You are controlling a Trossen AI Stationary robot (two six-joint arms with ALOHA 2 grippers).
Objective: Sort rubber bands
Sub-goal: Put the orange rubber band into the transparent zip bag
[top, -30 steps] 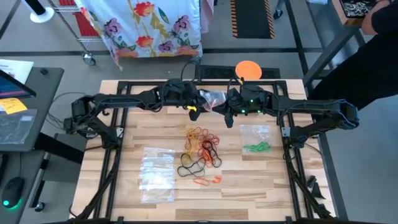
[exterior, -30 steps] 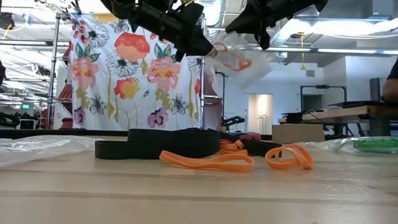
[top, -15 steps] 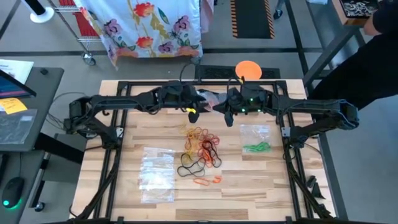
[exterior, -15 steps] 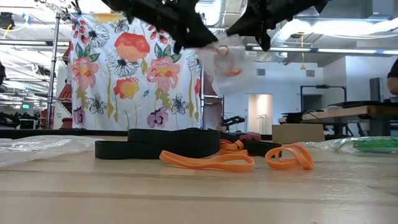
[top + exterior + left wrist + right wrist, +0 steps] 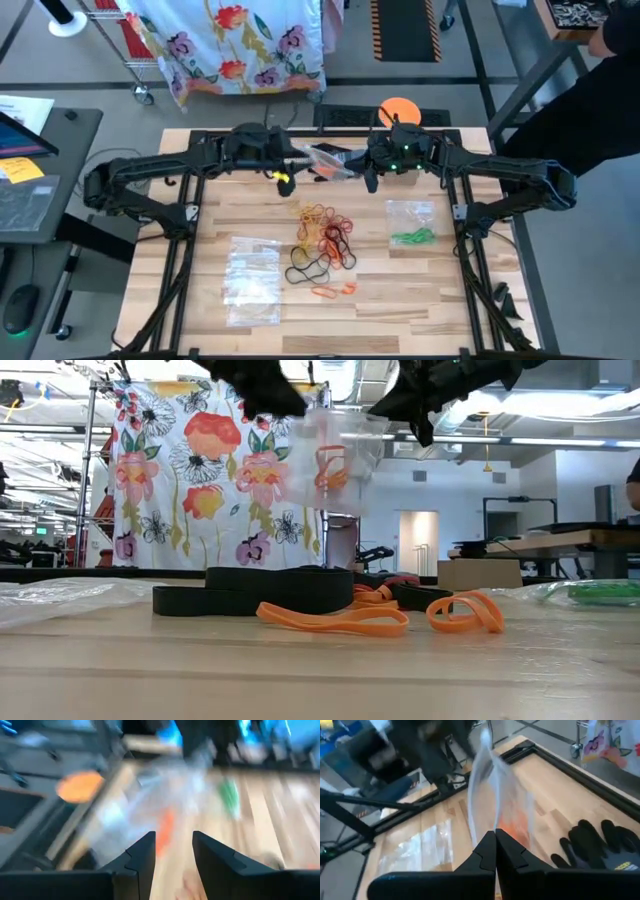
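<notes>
A clear plastic bag [image 5: 330, 460] with orange rubber bands [image 5: 328, 466] inside hangs above the table's far middle. My right gripper [image 5: 495, 839] is shut on it. My left gripper [image 5: 174, 851] stands open a little to the left of the bag [image 5: 325, 160], touching nothing. More rubber bands [image 5: 322, 240] in orange, yellow, red and black lie in a loose heap on the wood at the table's middle. Green bands lie inside a second clear bag [image 5: 412, 228] at the right. My right gripper pinches the clear bag's edge [image 5: 492, 822] between its two fingers, coming from the table's right and slanting a little down. The bag is lifted clear of the table and hangs from the fingers, with the orange bands [image 5: 512, 827] low inside it.
Several clear bags [image 5: 252, 280] lie flat at the near left. A black glove [image 5: 600, 845] lies on the wood under my right arm. An orange disc [image 5: 398, 108] sits at the far edge. A person stands past the table's far right corner.
My left gripper has opened, let go of the bag and drawn back toward the table's left edge, rising a little. The bag, held between both grippers before, now hangs down from my right gripper alone and has swung toward the left.
</notes>
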